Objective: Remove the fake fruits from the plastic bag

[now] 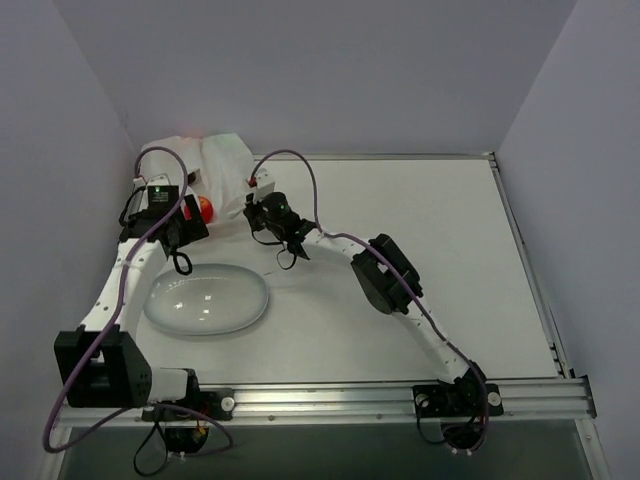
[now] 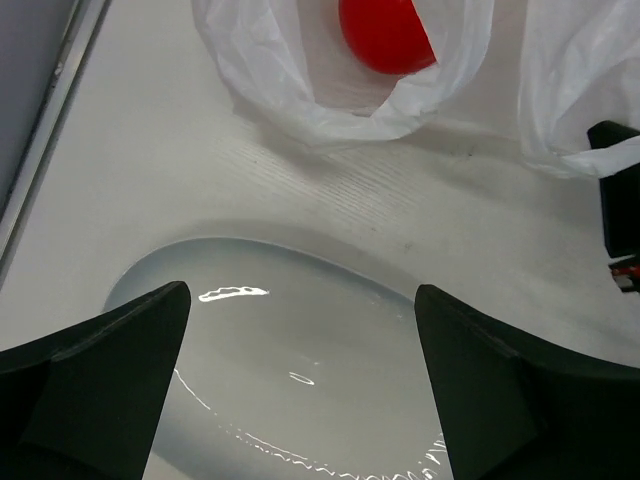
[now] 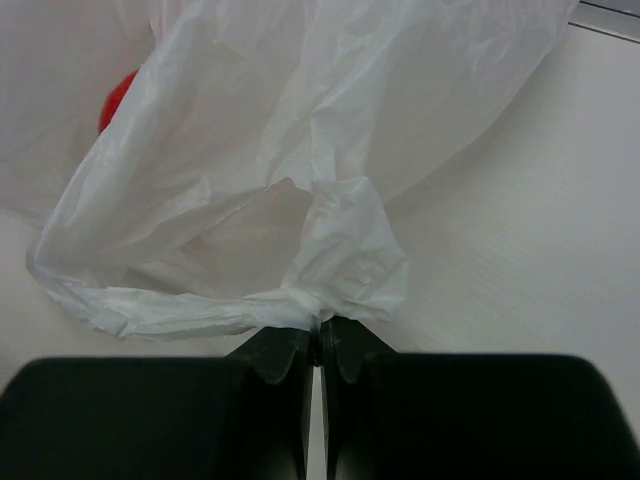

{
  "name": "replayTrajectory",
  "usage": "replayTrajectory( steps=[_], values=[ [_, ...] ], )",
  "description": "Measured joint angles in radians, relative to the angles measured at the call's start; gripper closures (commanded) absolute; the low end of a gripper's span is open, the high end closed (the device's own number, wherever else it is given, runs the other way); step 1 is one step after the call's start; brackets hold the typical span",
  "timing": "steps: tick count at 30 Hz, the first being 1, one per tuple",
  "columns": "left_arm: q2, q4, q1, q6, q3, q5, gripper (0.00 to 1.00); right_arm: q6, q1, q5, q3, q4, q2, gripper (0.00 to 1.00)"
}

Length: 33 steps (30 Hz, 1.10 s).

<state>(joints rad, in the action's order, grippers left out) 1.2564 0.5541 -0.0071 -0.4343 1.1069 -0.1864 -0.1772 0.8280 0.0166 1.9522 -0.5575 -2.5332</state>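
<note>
With the right hand (image 3: pixel 320 335) pinching the plastic bag (image 3: pixel 300 150) rim, the wide-open left hand (image 2: pixel 300 295) should next reach farther in for the red apple (image 2: pixel 385 35).

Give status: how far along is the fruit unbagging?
Done: nothing is out yet, and the plate is bare. In hand: the right gripper is pinched shut on the plastic bag at its rim, and the left gripper hangs open over the plate, facing the bag's mouth. Left: the red fruit inside the mouth, plus any hidden deeper.
</note>
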Motion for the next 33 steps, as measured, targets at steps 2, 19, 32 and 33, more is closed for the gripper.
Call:
replayTrajectory(
  steps=[2, 19, 32, 33],
  values=[
    [0.069, -0.012, 0.0, 0.026, 0.018, 0.012, 0.06, -0.034, -0.006, 0.021, -0.053, -0.037, 0.036, 1.0],
    [0.431, -0.111, -0.093, 0.285, 0.234, -0.037, 0.03, -0.164, -0.018, 0.142, -0.244, -0.209, 0.173, 1.0],
    [0.444, -0.2, -0.109, 0.349, 0.226, -0.216, 0.98, -0.225, -0.029, 0.176, -0.33, -0.253, 0.198, 1.0],
    [0.422, -0.202, -0.108, 0.344, 0.211, -0.219, 0.98, -0.23, -0.029, 0.177, -0.333, -0.253, 0.206, 1.0]
  ],
)
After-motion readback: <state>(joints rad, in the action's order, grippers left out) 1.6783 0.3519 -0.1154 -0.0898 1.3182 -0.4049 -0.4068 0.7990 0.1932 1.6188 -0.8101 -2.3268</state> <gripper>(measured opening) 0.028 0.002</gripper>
